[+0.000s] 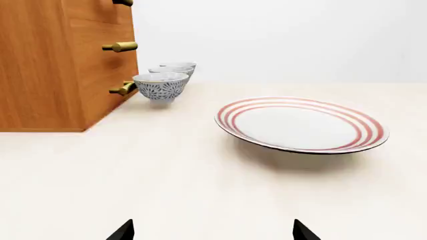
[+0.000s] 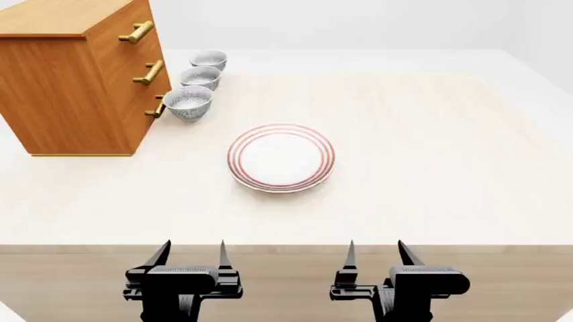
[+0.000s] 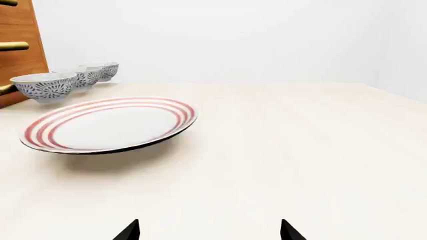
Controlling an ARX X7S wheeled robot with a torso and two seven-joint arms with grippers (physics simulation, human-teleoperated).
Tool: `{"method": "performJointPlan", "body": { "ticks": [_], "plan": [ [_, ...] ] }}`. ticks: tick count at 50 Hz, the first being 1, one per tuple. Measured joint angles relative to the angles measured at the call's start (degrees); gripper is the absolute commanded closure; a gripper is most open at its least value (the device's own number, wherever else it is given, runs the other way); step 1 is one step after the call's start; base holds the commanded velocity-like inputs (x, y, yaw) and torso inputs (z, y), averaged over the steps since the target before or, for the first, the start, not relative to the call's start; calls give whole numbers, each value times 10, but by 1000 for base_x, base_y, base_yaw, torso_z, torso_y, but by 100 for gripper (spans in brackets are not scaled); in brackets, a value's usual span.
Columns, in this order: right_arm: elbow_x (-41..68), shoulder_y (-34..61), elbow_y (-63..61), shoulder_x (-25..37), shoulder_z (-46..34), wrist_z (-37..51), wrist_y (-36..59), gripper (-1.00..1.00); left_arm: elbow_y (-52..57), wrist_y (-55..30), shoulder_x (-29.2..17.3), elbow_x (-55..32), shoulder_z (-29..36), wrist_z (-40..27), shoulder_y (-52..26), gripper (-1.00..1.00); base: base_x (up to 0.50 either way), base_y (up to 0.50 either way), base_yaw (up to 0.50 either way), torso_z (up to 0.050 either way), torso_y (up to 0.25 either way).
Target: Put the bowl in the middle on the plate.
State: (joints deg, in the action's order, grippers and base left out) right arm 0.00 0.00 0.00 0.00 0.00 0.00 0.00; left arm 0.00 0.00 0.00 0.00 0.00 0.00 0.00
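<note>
Grippers sit nearest, both at the table's near edge: the left gripper (image 2: 190, 251) and the right gripper (image 2: 374, 249) each hold their two black fingers spread wide, with nothing between them. Neither touches anything on top.

Beyond them runs the table (image 2: 430, 174), a pale cream surface with a faint wood grain, bare across its whole right half. Its front face below the near edge is a darker tan.

Near the middle, slightly left, lies the plate (image 2: 281, 157), white with thin red rings round its rim, resting flat and well apart from everything else.

Farther back on the left stands a wooden cabinet (image 2: 76, 87) with brass handles (image 2: 136, 31) down its right face. Just beside that face, three patterned bowls stand in a row running away from the robot. The near bowl (image 2: 188, 102) is closest to the plate; the bowl (image 2: 200, 78) in the middle stands behind it; the far bowl (image 2: 209, 60) ends the row. All three stand upright, close together; whether they touch cannot be told.

Behind the table the room is plain: a pale floor and white walls, evenly lit.
</note>
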Motion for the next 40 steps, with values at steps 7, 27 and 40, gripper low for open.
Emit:
{"method": "performJointPlan", "body": {
  "ticks": [7,27,40],
  "plan": [
    [5,1,3,7,-9,10,-1,-100,2,0,-7,-8,8,-8,0,-100,0,0,0,0,0],
    [51,-21,-111,35,-20,40,50,-100,117,-57,-40,-33,27,-38,25,-100,0,0,0,0,0],
    [91,-51,-267,56,-14,60,113,-100,272,-127,-62,-40,23,-62,57,-100,0,0,0,0,0]
  ]
}}
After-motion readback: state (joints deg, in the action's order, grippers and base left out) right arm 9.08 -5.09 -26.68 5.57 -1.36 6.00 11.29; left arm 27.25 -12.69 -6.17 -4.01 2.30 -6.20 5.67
